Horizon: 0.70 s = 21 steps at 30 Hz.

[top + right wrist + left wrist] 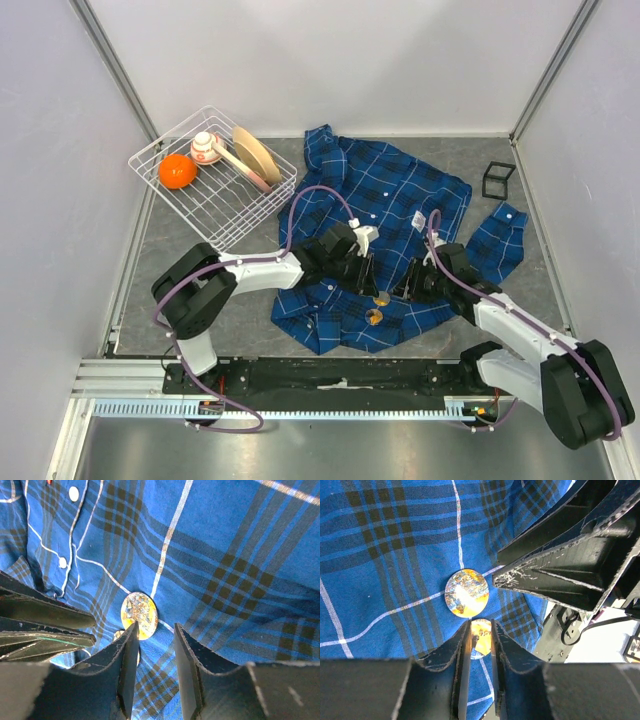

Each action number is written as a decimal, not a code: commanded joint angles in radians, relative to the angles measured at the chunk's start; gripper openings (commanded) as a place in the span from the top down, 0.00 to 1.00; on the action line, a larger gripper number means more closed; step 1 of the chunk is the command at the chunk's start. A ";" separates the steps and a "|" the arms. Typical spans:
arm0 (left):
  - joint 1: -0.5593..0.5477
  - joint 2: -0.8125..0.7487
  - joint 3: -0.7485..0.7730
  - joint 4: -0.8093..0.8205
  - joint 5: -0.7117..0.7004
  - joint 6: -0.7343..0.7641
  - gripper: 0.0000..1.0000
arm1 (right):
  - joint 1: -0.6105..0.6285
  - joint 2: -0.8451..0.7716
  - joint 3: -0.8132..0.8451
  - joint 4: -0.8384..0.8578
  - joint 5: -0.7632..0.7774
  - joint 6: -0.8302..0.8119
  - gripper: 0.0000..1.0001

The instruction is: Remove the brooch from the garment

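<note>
Seen from above, a blue plaid shirt (390,190) lies spread and rumpled on a grey table (200,300). Both my arms reach in over its lower half, the part nearest my bases. The brooch (466,593), a round gold disc with a mottled, shiny face, sits on the cloth there, where a thin white check line crosses the plaid. Just beside it, on the side toward my bases, is a second gold disc (481,640). My left gripper's fingers stand only narrowly apart, with that second gold disc showing in the gap. I cannot tell whether they pinch it or merely stand over it. My right gripper (156,627) comes in from the opposite side, its fingers partly spread with only plaid cloth between them. One of its fingertips is at the brooch's edge and hides part of the second gold disc. The two grippers' tips are close together, with the brooch between them. White buttons (73,493) run along the shirt front beyond. At the table's far left stands a white wire basket (225,215) holding an orange (177,171).
</note>
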 commanded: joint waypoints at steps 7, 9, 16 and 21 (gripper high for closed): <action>-0.019 0.064 0.038 0.078 -0.007 -0.033 0.72 | 0.004 0.066 -0.038 0.119 -0.078 0.024 0.59; -0.021 0.071 0.038 0.078 -0.010 -0.033 0.72 | 0.002 0.070 -0.046 0.139 -0.088 0.031 0.60; -0.022 0.010 0.015 0.067 -0.043 -0.021 0.72 | 0.004 0.100 -0.050 0.217 -0.156 0.076 0.59; -0.021 -0.036 0.005 0.029 -0.068 -0.006 0.72 | 0.004 0.061 -0.049 0.228 -0.164 0.100 0.60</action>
